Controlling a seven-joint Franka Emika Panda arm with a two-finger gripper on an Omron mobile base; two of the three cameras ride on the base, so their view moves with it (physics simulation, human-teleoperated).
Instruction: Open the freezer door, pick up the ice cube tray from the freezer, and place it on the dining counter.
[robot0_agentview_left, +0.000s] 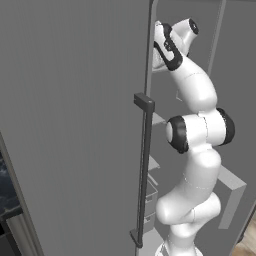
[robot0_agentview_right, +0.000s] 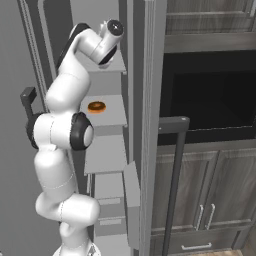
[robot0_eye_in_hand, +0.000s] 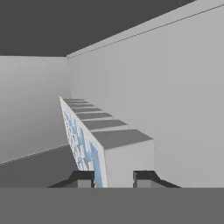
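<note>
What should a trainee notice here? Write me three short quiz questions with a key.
1. True or false: the freezer door is shut.
2. What lies on a freezer shelf below the robot's hand? A doughnut, B apple, C bottle.
3. In the hand view, what sits between the tips of the gripper?
Key: 1 false, it stands open. 2 A. 3 the ice cube tray.

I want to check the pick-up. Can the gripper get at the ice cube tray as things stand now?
Probably yes. In the hand view the ice cube tray stands on edge between the fingertips of the gripper, which appear closed on its near end, with the freezer door swung open.
</note>
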